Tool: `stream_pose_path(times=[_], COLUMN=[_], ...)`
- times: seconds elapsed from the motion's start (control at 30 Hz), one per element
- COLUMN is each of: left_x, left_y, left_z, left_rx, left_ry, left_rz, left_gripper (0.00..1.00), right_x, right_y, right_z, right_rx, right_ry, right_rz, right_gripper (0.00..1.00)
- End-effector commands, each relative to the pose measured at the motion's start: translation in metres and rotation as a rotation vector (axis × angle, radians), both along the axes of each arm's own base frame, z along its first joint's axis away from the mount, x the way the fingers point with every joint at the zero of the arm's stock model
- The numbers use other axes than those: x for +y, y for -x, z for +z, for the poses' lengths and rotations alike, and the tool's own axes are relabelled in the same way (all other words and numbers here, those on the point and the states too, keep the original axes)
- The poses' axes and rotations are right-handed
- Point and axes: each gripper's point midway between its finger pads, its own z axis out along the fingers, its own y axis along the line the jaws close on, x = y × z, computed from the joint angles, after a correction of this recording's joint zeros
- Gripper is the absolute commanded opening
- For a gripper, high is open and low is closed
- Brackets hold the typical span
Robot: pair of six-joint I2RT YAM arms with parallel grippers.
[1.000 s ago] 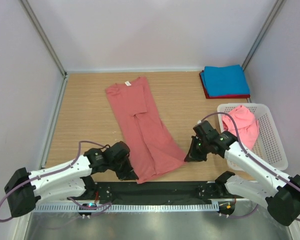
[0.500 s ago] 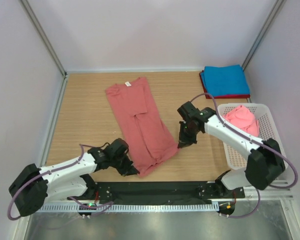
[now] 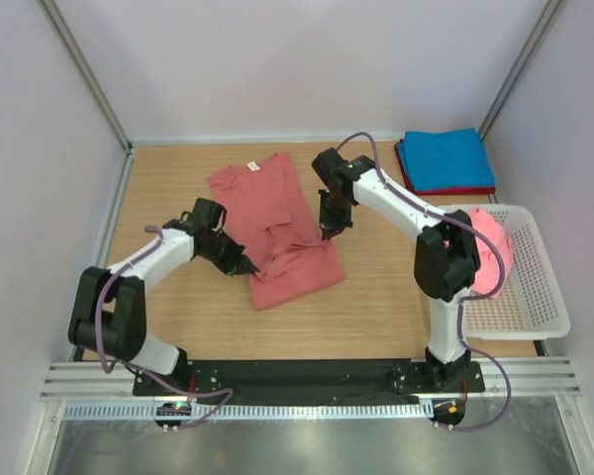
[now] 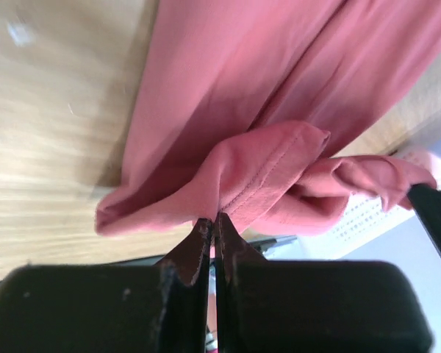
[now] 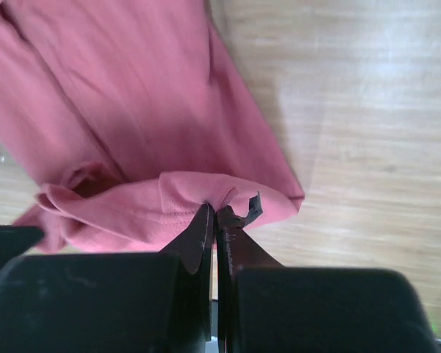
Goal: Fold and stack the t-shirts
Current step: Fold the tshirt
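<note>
Your left gripper [image 4: 213, 220]: jaws pressed together on a hem fold of the salmon t-shirt [image 4: 264, 73], with only a sliver of cloth showing between the tips. Your right gripper [image 5: 212, 212]: jaws also pinched tight on the hem, a small flap sticking out beside one tip. Bunched cloth hides how deep either bite goes. In the left wrist view the other arm's finger is cut off at the frame edge, and the basket [image 3: 535, 315] behind it is only blurred mesh.

The shirt lies on the table [image 3: 168, 198], left of the basket and apart from it. Its bottom end is doubled over the body between the two grippers. The fold line is uneven and rumpled in the middle. The collar end lies flat, farther back than the basket's far rim.

Pink garment [image 3: 480, 242]: heaped inside the basket at its far left corner. Blue folded stack [image 3: 443, 158]: just behind the basket, with a red layer showing under it.
</note>
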Motion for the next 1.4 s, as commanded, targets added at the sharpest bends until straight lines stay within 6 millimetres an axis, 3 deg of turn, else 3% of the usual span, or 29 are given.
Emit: stream_pose_path(times=[0.0, 0.07, 0.13, 0.37, 0.53, 0.77, 1.1, 1.17, 1.2, 1.33, 1.37], left_x=[0.020, 0.027, 0.033, 0.051, 0.055, 0.058, 0.068, 0.069, 0.079, 0.109, 0.114], left_y=[-0.011, -0.027, -0.039, -0.062, -0.083, -0.097, -0.118, -0.122, -0.126, -0.135, -0.134], left_z=[0.006, 0.009, 0.007, -0.001, 0.003, -0.005, -0.010, -0.011, -0.010, 0.005, 0.019], left_rx=[0.010, 0.003, 0.010, 0.022, -0.015, 0.000, -0.032, -0.032, -0.035, -0.108, -0.141], left_ry=[-0.025, -0.013, -0.010, 0.008, 0.051, 0.067, 0.066, 0.060, 0.052, -0.128, -0.162], left_rz=[-0.065, -0.041, -0.027, 0.053, 0.081, 0.097, 0.084, 0.075, 0.095, 0.100, 0.098], left_gripper=[0.00, 0.00, 0.00, 0.00, 0.00, 0.00, 0.00, 0.09, 0.20, 0.38, 0.39], right_x=[-0.005, -0.002, 0.000, 0.009, 0.012, 0.032, 0.040, 0.042, 0.044, 0.051, 0.050], right_y=[-0.031, -0.049, -0.060, -0.101, -0.117, -0.135, -0.160, -0.164, -0.168, -0.179, -0.179], right_z=[-0.003, 0.002, -0.008, -0.010, -0.011, -0.002, -0.015, -0.019, -0.015, 0.011, 0.023], right_rx=[-0.009, -0.029, -0.025, -0.058, -0.074, -0.125, -0.147, -0.147, -0.158, -0.214, -0.234], right_ry=[0.039, 0.013, 0.016, -0.054, -0.095, -0.189, -0.238, -0.249, -0.272, -0.344, -0.357], right_rz=[0.023, 0.019, 0.030, 0.029, 0.019, 0.027, -0.024, -0.032, -0.034, -0.024, -0.022], right_gripper=[0.01, 0.01, 0.01, 0.01, 0.01, 0.01, 0.01, 0.04, 0.06, 0.29, 0.33])
